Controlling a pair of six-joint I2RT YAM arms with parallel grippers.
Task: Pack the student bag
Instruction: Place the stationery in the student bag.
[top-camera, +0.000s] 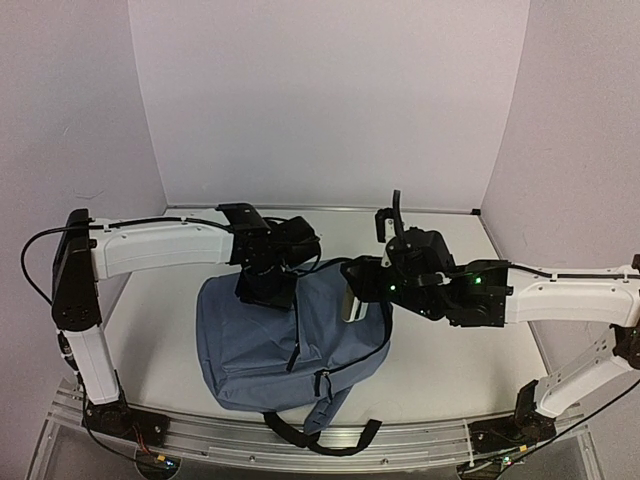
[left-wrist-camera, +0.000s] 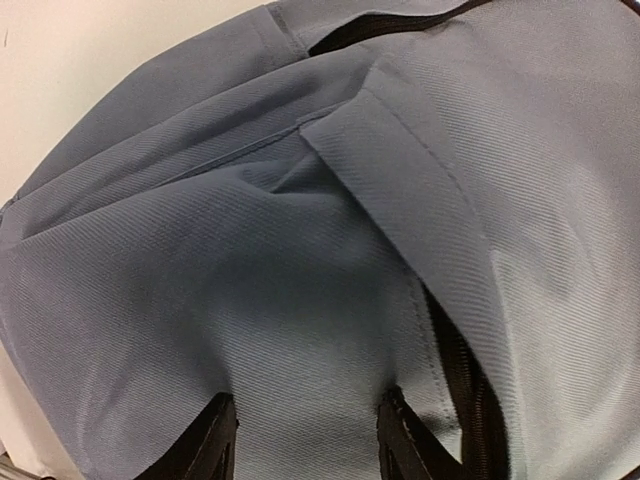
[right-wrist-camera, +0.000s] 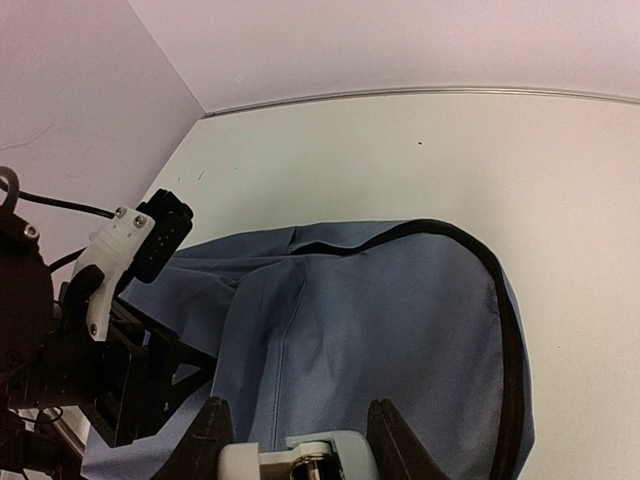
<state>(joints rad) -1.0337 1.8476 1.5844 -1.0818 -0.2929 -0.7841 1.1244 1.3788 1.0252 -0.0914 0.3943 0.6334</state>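
The student bag (top-camera: 265, 350) is a blue-grey backpack lying in the middle of the table, with black straps (top-camera: 320, 440) at its near end. My left gripper (top-camera: 265, 285) is at the bag's far left top. In the left wrist view its fingers (left-wrist-camera: 305, 400) stand apart with the tips pressed into the bag's fabric (left-wrist-camera: 250, 250). My right gripper (top-camera: 352, 285) hovers over the bag's far right edge. It holds a pale grey-white object with a metal part (right-wrist-camera: 300, 455) between its fingers (right-wrist-camera: 298, 410), above the bag (right-wrist-camera: 380, 320). The bag's inside is hidden.
A black zipper (right-wrist-camera: 510, 330) runs along the bag's right rim. The left arm's wrist (right-wrist-camera: 120, 330) sits close to the left of my right gripper. White walls close the table at the back and sides; the metal rail (top-camera: 420, 440) runs along the near edge.
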